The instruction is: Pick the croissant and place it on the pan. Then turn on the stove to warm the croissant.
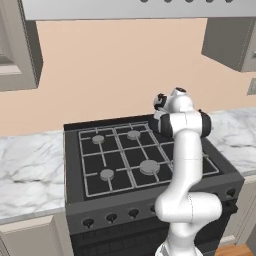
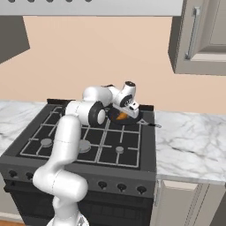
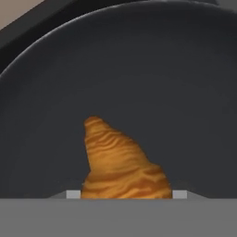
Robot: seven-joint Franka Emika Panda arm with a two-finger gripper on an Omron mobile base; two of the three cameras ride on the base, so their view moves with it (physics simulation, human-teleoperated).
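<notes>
- White arm is reaching over the stove (image 1: pixel 145 165) in the left base view, its wrist at the back right corner; grey marble worktop (image 1: pixel 30 175) is flanking the range.
- Right base view: the gripper (image 2: pixel 122 115) is hanging low over the pan (image 2: pixel 132 119) on the back right burner, with the orange croissant (image 2: pixel 119 116) showing beneath it.
- Hand view: the croissant (image 3: pixel 121 162) is sitting between the two finger tips, narrowly clasped, just above the pan's (image 3: pixel 139 74) dark floor.
</notes>
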